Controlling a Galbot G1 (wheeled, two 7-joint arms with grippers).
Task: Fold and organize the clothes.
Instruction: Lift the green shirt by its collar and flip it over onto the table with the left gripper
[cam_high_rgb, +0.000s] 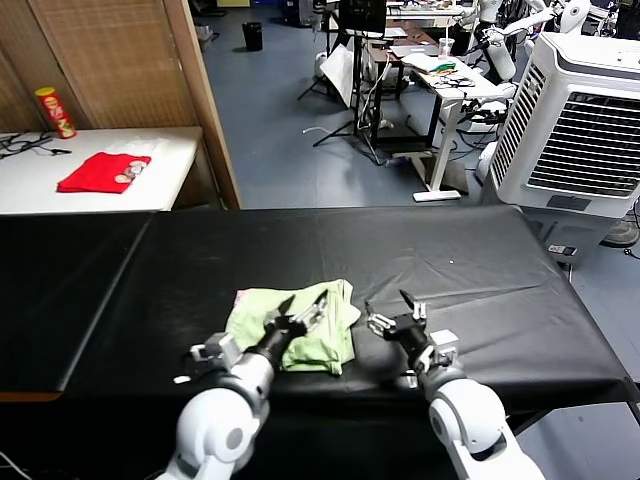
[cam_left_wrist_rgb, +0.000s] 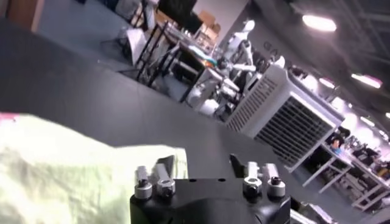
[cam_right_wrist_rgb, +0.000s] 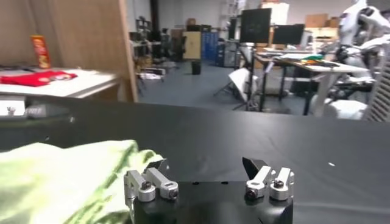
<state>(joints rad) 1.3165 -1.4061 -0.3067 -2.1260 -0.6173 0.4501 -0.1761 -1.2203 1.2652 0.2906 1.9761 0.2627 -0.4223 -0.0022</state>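
Note:
The pale yellow-green T-shirt (cam_high_rgb: 312, 318) lies folded into a small bundle on the black table (cam_high_rgb: 420, 250), near its front edge, with a bit of pink print at its left corner. My left gripper (cam_high_rgb: 302, 308) is open and hovers over the bundle's middle; the shirt fills the near part of the left wrist view (cam_left_wrist_rgb: 61, 176). My right gripper (cam_high_rgb: 391, 307) is open and empty, just right of the bundle over bare table; the shirt's edge shows in the right wrist view (cam_right_wrist_rgb: 67, 176) beside one finger.
A white side table at the back left holds a bright red cloth (cam_high_rgb: 103, 171) and a red can (cam_high_rgb: 55, 111). A wooden partition (cam_high_rgb: 205, 100) stands behind the table. A white air cooler (cam_high_rgb: 585, 110) stands at the right.

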